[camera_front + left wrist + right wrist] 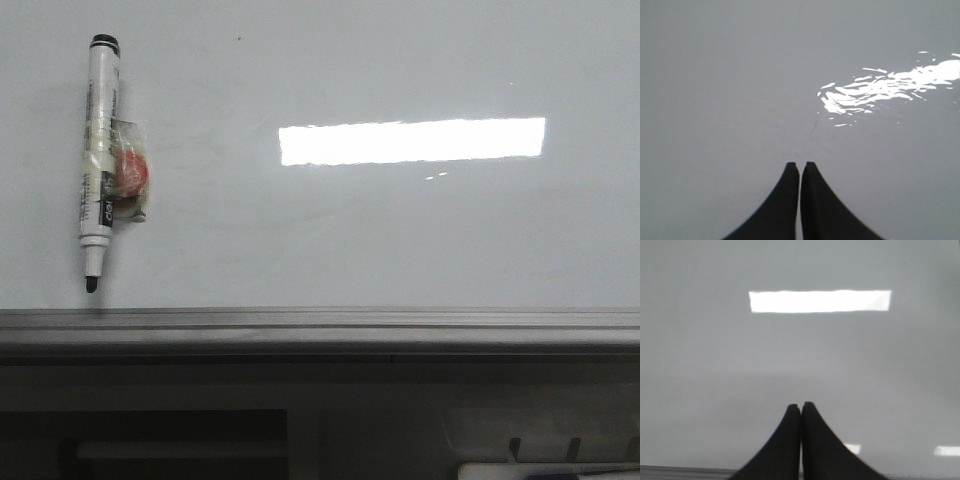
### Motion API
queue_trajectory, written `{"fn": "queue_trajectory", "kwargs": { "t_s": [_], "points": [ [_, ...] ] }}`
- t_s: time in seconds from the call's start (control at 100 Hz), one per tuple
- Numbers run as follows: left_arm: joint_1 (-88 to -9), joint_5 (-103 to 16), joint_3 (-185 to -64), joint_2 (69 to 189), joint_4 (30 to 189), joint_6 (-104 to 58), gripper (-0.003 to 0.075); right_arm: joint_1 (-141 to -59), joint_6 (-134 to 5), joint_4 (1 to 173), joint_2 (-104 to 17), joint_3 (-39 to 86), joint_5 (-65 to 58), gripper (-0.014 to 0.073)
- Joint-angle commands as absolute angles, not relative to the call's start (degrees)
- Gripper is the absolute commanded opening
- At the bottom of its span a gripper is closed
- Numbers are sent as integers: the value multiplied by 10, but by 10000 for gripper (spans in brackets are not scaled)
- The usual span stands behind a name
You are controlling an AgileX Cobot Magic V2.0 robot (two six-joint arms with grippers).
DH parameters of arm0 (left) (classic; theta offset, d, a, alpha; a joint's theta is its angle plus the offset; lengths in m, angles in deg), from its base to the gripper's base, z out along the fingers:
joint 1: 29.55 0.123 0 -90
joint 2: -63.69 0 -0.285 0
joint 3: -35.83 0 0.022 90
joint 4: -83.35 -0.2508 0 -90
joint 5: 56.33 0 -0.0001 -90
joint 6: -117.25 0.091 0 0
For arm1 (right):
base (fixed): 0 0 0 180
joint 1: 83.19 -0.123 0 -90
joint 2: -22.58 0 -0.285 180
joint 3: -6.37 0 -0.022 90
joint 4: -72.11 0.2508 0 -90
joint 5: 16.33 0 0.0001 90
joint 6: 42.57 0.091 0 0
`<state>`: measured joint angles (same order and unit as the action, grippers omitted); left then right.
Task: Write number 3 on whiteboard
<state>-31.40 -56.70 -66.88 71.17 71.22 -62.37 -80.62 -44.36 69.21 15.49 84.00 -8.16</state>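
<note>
At far left the uncapped marker pen (98, 165) lay flat on the whiteboard (400, 240), nib toward the near rail (320, 322), a small wrapped object (131, 172) touching its right side. We saw no number 3 drawn. Our left gripper (800, 167) and right gripper (800, 407) hung over bare board, jaws pressed together, holding nothing. We judged we should part the left jaws first, then grip mid-barrel.

The glossy pale grey whiteboard (400, 240) had a grey metal rail (320, 325); the white-barrelled marker pen (97, 165) was black-capped and black-tipped.
</note>
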Motion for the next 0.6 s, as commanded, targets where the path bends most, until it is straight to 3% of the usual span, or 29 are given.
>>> {"fn": "queue_trajectory", "kwargs": {
  "t_s": [0.0,0.16,0.28,0.41,0.59],
  "points": [
    [-312,-624,-663,698,724,-628,-21,-802,-444,692,163,857,-121,-41],
    [-312,-619,-666,698,805,-628,-21,-802,-444,706,159,851,-118,-41],
    [-312,-550,-693,710,849,-628,-21,-802,-444,769,127,836,-91,-42],
    [-312,-450,-751,751,849,-628,-21,-802,-444,805,58,815,-75,-42],
    [-312,-437,-818,781,849,-628,-21,-802,-444,842,-58,763,-54,-42]
  ]
}}
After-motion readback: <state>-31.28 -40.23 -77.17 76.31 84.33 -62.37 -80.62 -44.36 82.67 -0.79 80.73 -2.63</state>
